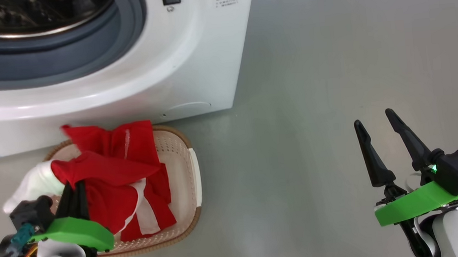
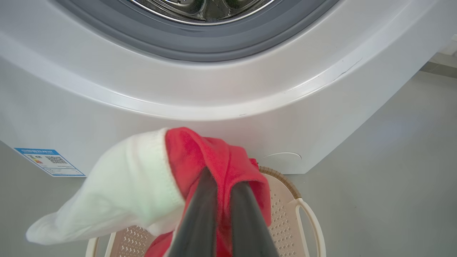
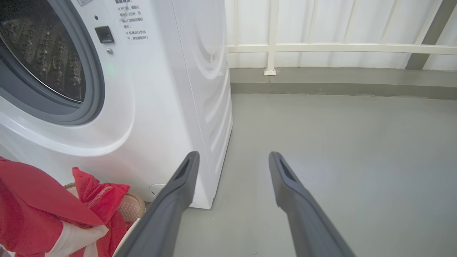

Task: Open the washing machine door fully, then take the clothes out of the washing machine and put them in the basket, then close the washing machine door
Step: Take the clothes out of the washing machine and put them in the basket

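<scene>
- Left claw (image 1: 74, 185) was clamped tight on the clothes (image 1: 109, 170), its two fingers pressed together with a fold of red fabric pinched at the tips
- In the left wrist view the red cloth (image 2: 192, 153) wrapped over both fingertips of the left claw (image 2: 225, 177); a white part hung off to that view's left, blurred
- Clothes were bunched right at the claw tips, and the rest spread away from the claw and down into the basket (image 1: 195, 176)
- Lower red and white folds lay inside the basket; one red flap stuck up over the far rim, on the washer (image 1: 191, 66) side
- Could not tell how much of the bundle's weight was on the claw and how much on the basket
- Basket stood on the grey floor (image 1: 315, 138) just in front of the washer, under its round opening; could not tell if rim and washer touched
- Steel drum (image 1: 32, 13) and grey seal (image 1: 124, 38) showed in the opening
- Blue sticker (image 2: 50, 161) sat low on the washer front, left of the claw in the wrist view
- Right claw (image 1: 373, 118) was spread wide with nothing between its fingers, over bare floor, well apart from basket and clothes
- Right wrist view: right claw (image 3: 234, 155) pointed past the washer's (image 3: 160, 107) front corner, with clothes (image 3: 32, 210) and basket (image 3: 130, 208) at lower left
</scene>
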Controlling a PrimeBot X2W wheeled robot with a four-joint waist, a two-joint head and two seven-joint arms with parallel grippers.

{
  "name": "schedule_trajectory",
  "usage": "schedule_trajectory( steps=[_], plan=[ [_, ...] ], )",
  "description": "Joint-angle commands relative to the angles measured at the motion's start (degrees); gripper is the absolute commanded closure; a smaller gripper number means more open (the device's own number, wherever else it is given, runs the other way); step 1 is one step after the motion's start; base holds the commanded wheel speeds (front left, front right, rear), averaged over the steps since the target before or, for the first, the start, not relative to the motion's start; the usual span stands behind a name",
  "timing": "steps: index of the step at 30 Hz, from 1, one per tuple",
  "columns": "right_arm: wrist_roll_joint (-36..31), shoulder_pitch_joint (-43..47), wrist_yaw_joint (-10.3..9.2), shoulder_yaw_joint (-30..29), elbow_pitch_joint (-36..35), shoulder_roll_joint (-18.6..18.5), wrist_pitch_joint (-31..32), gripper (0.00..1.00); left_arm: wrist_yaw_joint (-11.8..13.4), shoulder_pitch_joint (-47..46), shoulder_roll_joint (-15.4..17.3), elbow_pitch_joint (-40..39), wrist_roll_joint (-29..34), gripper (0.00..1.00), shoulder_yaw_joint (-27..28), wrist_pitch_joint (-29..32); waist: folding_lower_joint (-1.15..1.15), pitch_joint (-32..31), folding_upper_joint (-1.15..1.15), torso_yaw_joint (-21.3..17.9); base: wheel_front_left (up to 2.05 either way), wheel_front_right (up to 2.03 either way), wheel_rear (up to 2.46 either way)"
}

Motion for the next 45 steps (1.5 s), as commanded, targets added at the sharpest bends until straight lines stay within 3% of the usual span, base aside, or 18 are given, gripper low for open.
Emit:
schedule_trajectory(
  steps=[1, 22, 37, 38, 40, 41, 42, 45],
  plan=[
    [-0.6, -0.7, 0.09, 1.3, -1.5, -0.1, -0.3, 0.0, -0.3, -1.3, 1.5, -0.2, 0.8, 1.0, 1.9, -0.7, 0.0, 1.3, 0.0, -0.7, 0.0, 0.0, 0.0],
    [-0.7, -4.0, 0.09, 3.0, -1.3, 2.3, -0.3, 0.0, -0.6, -12.8, 4.3, 25.6, 0.6, 1.0, -2.6, -0.7, 0.0, 8.4, 0.0, -4.8, 0.0, 0.0, 0.0],
    [-0.6, -4.9, 0.09, 4.2, -1.6, 3.0, -0.3, 0.0, -0.6, -18.5, 6.7, 35.2, -1.6, 1.0, -6.1, -0.7, 0.0, 11.4, 0.0, -7.1, 0.0, 0.0, 0.0],
    [-0.6, -5.0, 0.09, 4.2, -1.6, 3.0, -0.3, 0.0, -0.6, -18.8, 6.7, 35.5, -1.7, 0.9, -6.3, -0.7, 0.0, 11.5, 0.0, -7.2, 0.0, 0.0, 0.0],
    [-0.6, -5.0, 0.09, 4.2, -1.5, 3.1, -0.3, 0.0, -0.6, -19.2, 6.8, 36.3, -2.2, 0.56, -6.5, -0.7, 0.0, 11.6, 0.0, -7.3, 0.0, 0.0, 0.0],
    [-0.6, -5.0, 0.09, 4.2, -1.5, 3.1, -0.3, 0.0, -0.6, -19.4, 6.9, 36.6, -2.4, 0.34, -6.6, -0.7, 0.0, 11.6, 0.0, -7.3, 0.0, 0.0, 0.0],
    [-0.6, -5.0, 0.09, 4.2, -1.4, 3.1, -0.3, 0.0, -0.6, -19.6, 6.9, 36.8, -2.5, 0.0, -6.6, -0.7, 0.0, 11.5, 0.0, -7.4, 0.0, 0.0, 0.0],
    [-0.7, -5.0, 0.09, 4.1, -1.3, 3.2, -0.3, 0.0, -0.6, -19.7, 7.0, 37.0, -2.8, 0.0, -6.6, -0.7, 0.0, 11.4, 0.0, -7.3, 0.0, 0.0, 0.0]
  ],
)
